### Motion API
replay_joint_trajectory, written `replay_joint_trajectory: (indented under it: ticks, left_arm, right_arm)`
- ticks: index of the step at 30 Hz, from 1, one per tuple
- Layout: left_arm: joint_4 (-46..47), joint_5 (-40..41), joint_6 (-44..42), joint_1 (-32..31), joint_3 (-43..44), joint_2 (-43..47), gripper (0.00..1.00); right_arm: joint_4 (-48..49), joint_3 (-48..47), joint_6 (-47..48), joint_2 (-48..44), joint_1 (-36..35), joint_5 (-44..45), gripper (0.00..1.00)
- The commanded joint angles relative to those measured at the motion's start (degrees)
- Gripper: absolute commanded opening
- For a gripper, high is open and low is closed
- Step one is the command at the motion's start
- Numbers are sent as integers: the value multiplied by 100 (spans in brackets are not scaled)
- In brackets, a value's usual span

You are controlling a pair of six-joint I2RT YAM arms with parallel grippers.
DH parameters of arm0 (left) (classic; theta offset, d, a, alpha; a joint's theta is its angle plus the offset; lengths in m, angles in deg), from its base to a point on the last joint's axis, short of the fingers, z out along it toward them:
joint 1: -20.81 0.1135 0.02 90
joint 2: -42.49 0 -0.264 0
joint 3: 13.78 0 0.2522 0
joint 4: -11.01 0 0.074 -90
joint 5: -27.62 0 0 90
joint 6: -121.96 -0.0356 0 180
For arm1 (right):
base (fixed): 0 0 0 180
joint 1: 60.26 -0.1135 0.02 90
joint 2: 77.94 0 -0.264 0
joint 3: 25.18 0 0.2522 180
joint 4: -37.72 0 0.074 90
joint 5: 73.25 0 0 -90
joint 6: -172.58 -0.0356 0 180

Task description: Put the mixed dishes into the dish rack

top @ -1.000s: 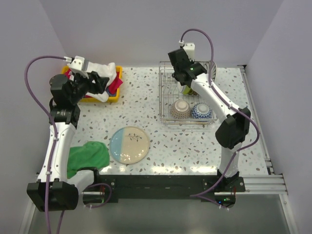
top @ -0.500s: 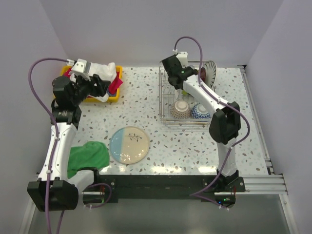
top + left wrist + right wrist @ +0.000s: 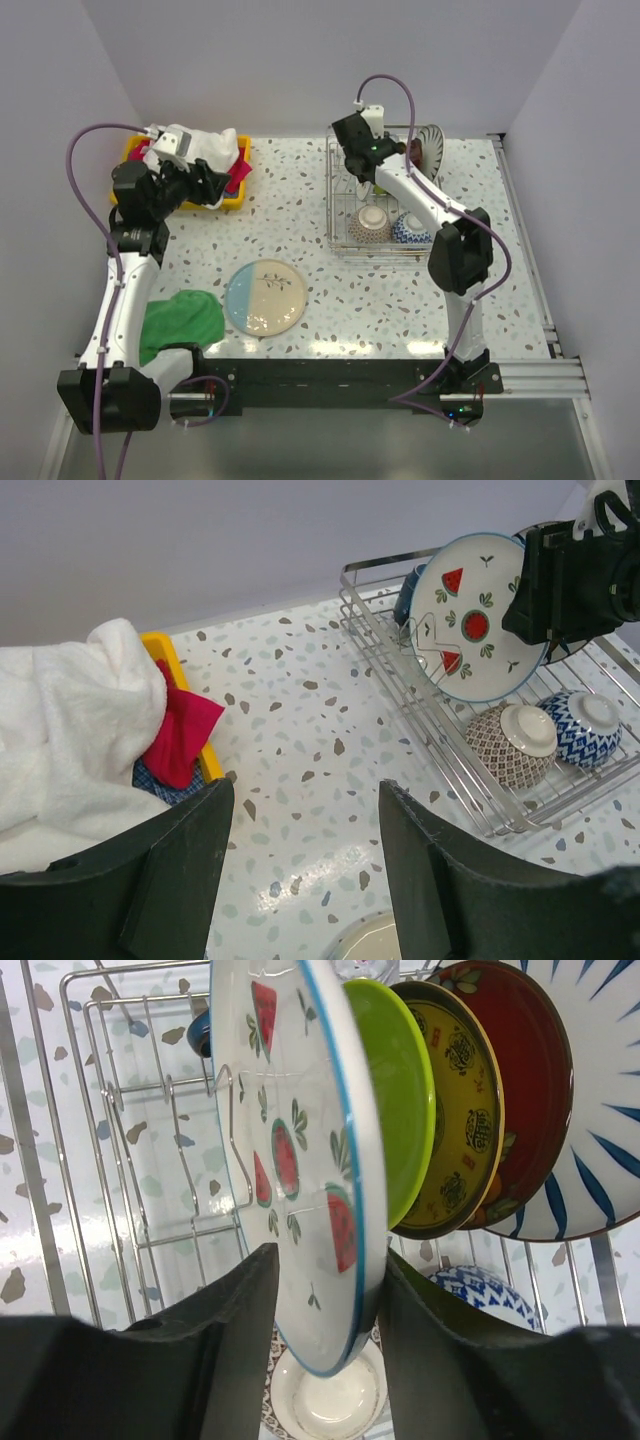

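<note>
The silver wire dish rack (image 3: 345,215) stands at the back right. In it a brown-patterned bowl (image 3: 370,224) and a blue-white bowl (image 3: 412,228) lie upside down. A striped white plate (image 3: 600,1110), a red plate (image 3: 530,1080), a yellow plate (image 3: 455,1110) and a green plate (image 3: 400,1100) stand on edge. A dark blue mug (image 3: 200,1032) sits at the rack's far end. My right gripper (image 3: 325,1260) is opening around a white watermelon-pattern plate (image 3: 290,1160), upright over the rack beside the green plate. My left gripper (image 3: 305,800) is open and empty above the table. A clear glass shows at the rack's far end.
A blue-and-cream plate (image 3: 265,295) lies flat on the table near the front. A green cloth (image 3: 178,322) lies at the front left. A yellow bin (image 3: 236,198) of cloths sits at the back left, beside my left gripper (image 3: 205,180).
My right arm has swung left and lower into the rack with the watermelon plate, then begun to open its gripper. My left gripper has drifted slightly to the right.
</note>
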Motion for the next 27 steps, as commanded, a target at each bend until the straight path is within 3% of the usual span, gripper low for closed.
replay_joint_trajectory:
  ticks: [1, 6, 13, 18, 22, 27]
  left_arm:
    - [66, -233, 121, -32, -218, 4, 65]
    - [22, -364, -273, -251, -613, -145, 66]
    - [-1144, -619, -2545, -340, -1001, -822, 64]
    - [-1805, -629, -3613, -331, -1194, -1235, 62]
    - [-2095, -610, -4149, -322, -1300, -1498, 62]
    - [-2412, -655, -4466, -322, -1308, -1841, 60]
  right_arm:
    - [214, 112, 140, -572, -2, -14, 51]
    - [171, 227, 254, -907, 6, -85, 54]
    - [-85, 402, 544, -1539, 6, -103, 61]
    - [-102, 945, 571, -2154, -2, -242, 62]
    - [100, 1632, 860, -2594, -2, -1259, 61]
    - [627, 2580, 1230, -3138, -2, -3782, 65]
